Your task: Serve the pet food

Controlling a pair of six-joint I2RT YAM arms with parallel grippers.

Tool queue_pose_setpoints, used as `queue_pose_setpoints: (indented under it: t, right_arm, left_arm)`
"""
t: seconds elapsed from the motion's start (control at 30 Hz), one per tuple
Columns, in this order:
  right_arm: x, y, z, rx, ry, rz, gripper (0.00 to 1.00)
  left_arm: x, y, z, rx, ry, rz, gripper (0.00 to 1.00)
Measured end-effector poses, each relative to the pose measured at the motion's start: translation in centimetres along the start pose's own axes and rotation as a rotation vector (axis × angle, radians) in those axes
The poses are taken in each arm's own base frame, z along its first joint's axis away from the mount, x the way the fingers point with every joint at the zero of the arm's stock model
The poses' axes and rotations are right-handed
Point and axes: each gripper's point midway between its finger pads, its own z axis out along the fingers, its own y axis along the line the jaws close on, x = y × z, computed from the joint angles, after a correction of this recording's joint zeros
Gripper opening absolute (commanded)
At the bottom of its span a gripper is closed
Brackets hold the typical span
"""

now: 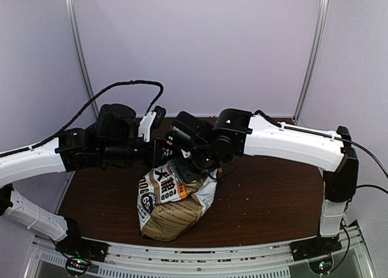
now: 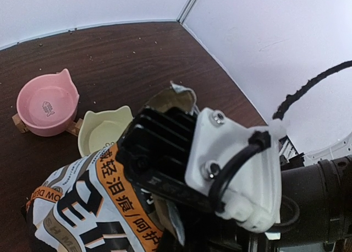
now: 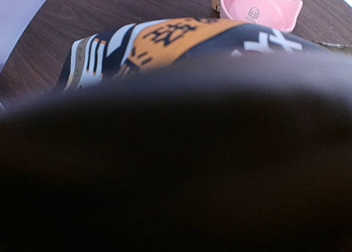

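Serving barely begun | left gripper pinched shut at the mouth of the bag | right gripper there too, jaws hidden, can't tell | pet food unseen, I judge it's inside | pink bowl and cream bowl bare, filling all ahead

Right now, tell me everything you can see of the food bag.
The bag looks like crinkled, paper-like material, printed white, tan and orange with bold black lettering. It stands slumped on the brown table near the front edge, and its top is torn open with a ragged flap. The left arm and right arm meet over that top and hide what grips it. A pink bowl and a cream bowl sit just beyond it.
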Motion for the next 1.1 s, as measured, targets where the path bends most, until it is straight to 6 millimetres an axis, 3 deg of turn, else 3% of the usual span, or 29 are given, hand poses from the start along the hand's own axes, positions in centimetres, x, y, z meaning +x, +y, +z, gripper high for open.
queue_pose_setpoints:
  t: [0.63, 0.8, 1.1]
  right_arm:
    - [-0.1, 1.3, 0.4, -0.283, 0.090, 0.116, 0.00]
    - [0.0, 1.9, -0.8, -0.381, 0.113, 0.163, 0.00]
    - [0.1, 2.7, -5.0, -0.574, 0.139, 0.291, 0.00]
  left_arm:
    - [0.5, 1.1, 0.2, -0.026, 0.007, -0.005, 0.00]
    - [0.5, 1.0, -0.1, -0.021, 0.007, -0.005, 0.00]
    - [-0.2, 0.6, -1.5, -0.005, -0.019, -0.006, 0.00]
